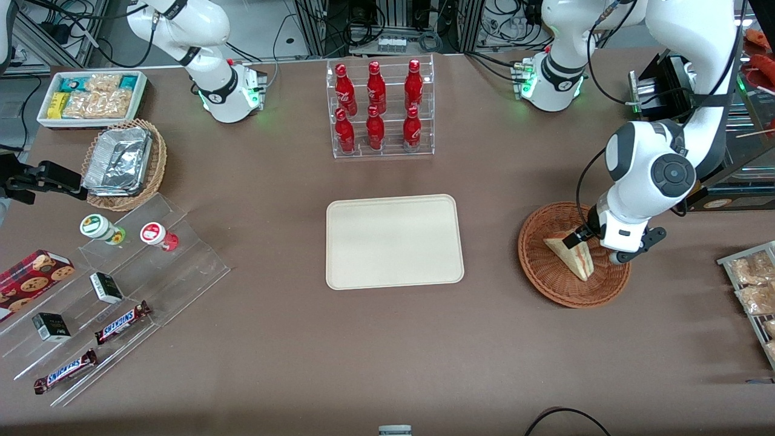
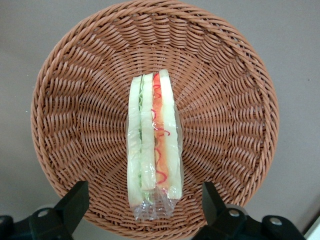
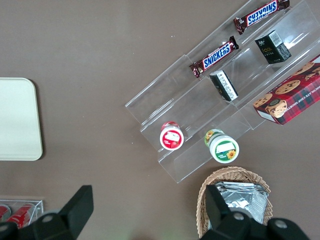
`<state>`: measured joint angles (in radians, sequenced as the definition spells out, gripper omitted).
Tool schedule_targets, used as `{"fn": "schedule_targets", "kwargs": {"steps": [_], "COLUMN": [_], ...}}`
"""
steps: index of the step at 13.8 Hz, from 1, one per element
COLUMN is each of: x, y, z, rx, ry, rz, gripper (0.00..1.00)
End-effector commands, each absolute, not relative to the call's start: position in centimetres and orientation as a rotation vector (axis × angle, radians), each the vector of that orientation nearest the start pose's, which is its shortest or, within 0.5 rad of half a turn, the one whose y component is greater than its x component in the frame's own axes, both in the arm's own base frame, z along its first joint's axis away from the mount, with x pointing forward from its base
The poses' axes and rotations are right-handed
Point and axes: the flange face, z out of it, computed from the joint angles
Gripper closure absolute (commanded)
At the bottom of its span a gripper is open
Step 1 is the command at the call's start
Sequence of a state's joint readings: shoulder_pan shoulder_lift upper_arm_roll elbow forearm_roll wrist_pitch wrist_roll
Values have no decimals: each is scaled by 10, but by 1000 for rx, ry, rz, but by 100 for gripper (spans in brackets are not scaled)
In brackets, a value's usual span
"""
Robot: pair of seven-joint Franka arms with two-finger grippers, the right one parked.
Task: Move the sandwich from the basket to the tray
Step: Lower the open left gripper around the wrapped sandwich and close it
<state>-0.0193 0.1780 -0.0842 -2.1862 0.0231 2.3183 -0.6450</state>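
The gripper (image 2: pixel 142 205) hovers over the sandwich (image 2: pixel 152 145) in the basket (image 2: pixel 235 100), fingers (image 2: pixel 75 200) apart. The slick wrap could slip, or a finger snag wicker at the 6 o'clock rim.

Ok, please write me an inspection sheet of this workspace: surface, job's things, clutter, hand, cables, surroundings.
Surface: brown table, no spills seen.
Job's things: sandwich, wrapped in clear film, stands on edge in the basket; tray holds nothing.
Clutter: bottle rack, farther from the front camera than the tray; toward the parked arm's end, snack bin, foil containers, clear stepped stand with two cups, small boxes and Snickers bars, cookie box; snack packets toward the working arm's end.
Hand: left hand open, above the basket, fingers either side of the sandwich, not touching it.
Cables: one along the working arm; a loop at the table's near edge.
Surroundings: cable bundles and equipment frames past the table.
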Motion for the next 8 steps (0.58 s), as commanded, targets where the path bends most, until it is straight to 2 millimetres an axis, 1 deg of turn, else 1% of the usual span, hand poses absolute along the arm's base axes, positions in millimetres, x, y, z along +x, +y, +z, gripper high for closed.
{"fn": "schedule_targets", "kwargs": {"steps": [1,6,8], "x": [544,547,548], "y": [-57,-58,-58], "z": [293,280,275], "rx": [-3018,-3025,-3038], "ry": [-841,-855,-902], "rz": [43,23,24], "gripper": [0,0,0]}}
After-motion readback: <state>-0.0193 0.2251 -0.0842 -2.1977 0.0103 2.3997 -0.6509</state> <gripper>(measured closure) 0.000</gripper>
